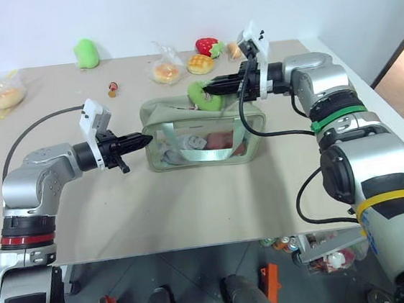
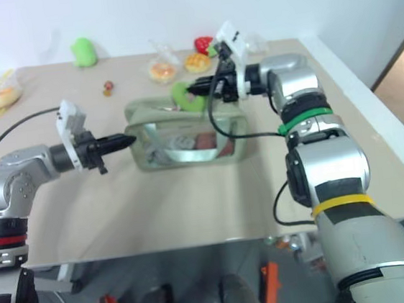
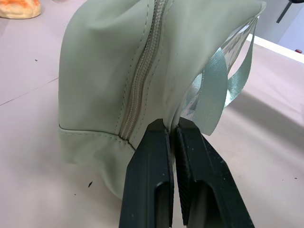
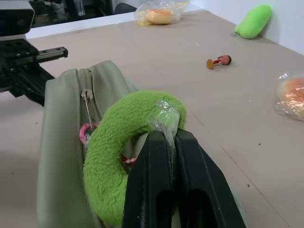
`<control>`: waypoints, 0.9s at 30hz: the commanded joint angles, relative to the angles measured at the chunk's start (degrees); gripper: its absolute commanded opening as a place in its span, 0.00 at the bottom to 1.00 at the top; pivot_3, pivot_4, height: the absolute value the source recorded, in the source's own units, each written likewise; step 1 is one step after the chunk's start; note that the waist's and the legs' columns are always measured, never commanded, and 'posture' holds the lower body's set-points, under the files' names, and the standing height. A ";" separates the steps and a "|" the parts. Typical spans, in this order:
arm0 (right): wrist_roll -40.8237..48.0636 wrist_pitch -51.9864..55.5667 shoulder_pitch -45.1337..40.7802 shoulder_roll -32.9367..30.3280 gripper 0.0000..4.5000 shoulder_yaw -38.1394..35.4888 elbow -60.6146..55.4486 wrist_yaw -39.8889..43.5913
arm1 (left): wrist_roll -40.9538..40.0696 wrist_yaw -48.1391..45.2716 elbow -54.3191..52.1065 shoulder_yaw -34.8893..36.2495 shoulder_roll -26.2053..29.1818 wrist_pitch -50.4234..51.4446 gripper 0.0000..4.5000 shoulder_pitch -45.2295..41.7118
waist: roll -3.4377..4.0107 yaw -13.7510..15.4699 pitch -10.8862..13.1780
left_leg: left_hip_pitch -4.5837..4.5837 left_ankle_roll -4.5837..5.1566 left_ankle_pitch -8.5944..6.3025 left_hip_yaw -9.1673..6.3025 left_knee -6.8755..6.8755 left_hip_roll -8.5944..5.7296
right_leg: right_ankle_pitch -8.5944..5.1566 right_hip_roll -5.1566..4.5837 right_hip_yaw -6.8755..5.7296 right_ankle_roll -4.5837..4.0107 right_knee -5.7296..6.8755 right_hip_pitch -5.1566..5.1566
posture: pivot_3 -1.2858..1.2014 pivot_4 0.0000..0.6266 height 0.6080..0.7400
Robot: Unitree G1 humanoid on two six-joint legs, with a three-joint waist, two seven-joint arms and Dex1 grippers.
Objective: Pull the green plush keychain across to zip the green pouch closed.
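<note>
My right claw (image 4: 164, 137) was clamped shut on the green plush keychain (image 4: 118, 142), with the fingertips biting a taped or plastic-wrapped patch near the top of the ring; in the head views that put the keychain just above centre, over the back edge of the green pouch (image 1: 204, 133); the pouch itself sat mid-frame on the table (image 1: 194, 210), its strap handle lying against the clear front panel. My left claw (image 3: 172, 133) was pressed closed on the pouch's end seam, just beside the zipper line, to the left of centre in the head views.

The risks, as I judged them: my grip was on soft plush and slick wrapping, not on the metal pull, so a hard tug could have let the ring slide out of my fingers; the pink cord (image 4: 85, 133) was the only link to the zipper pull (image 4: 87, 102), and a pull angled away from the teeth could have jammed the slider or strained the cord; my left pinch held only a thin fold of fabric, so if it slipped the whole pouch would have dragged across the table rather than zipping; the strap could also have snagged.
</note>
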 commanded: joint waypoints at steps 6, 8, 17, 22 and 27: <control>-0.42 0.67 0.60 -9.29 0.01 -0.11 -10.09 5.17 | -0.04 -0.12 0.41 0.20 -0.47 -0.98 0.00 -0.21 | 0.00 -0.01 0.00 | 0.05 0.00 0.00 0.00 -0.05 0.00 | -0.02 0.00 0.00 -0.01 0.01 -0.01 | 0.52 0.24 1.00; -0.66 0.97 1.59 -11.16 0.01 0.01 -11.77 5.64 | 0.09 -0.23 0.81 -0.10 -0.68 -1.13 0.00 -0.51 | 0.00 0.01 0.00 | 0.06 0.00 0.00 0.00 -0.04 0.00 | -0.02 0.00 0.00 -0.02 0.01 0.02 | 0.52 0.24 1.00; -6.59 -8.75 7.04 -21.52 0.01 1.88 -20.17 2.40 | 0.05 -0.67 1.19 -0.23 -0.63 -1.04 0.00 -0.88 | 0.03 0.38 0.02 | 0.03 -0.01 0.01 0.02 0.00 -0.04 | -0.04 -0.04 0.01 0.01 -0.01 0.03 | 0.52 0.24 1.00; -7.99 -14.66 6.18 -25.50 0.01 1.67 -19.72 0.78 | -0.03 -0.75 0.86 -0.05 -0.10 -0.73 0.00 -0.51 | 0.04 0.23 0.02 | 0.05 -0.02 0.01 0.06 0.00 -0.04 | -0.05 -0.05 0.04 -0.01 -0.02 0.02 | 0.52 0.24 1.00; -10.24 -18.91 7.81 -28.04 0.01 2.16 -19.65 -1.53 | -0.20 -0.70 0.85 0.18 0.16 -0.52 0.00 -0.58 | 0.04 0.21 0.03 | 0.06 -0.02 0.01 0.07 0.00 -0.05 | -0.06 -0.05 0.06 -0.05 -0.02 0.02 | 0.52 0.24 1.00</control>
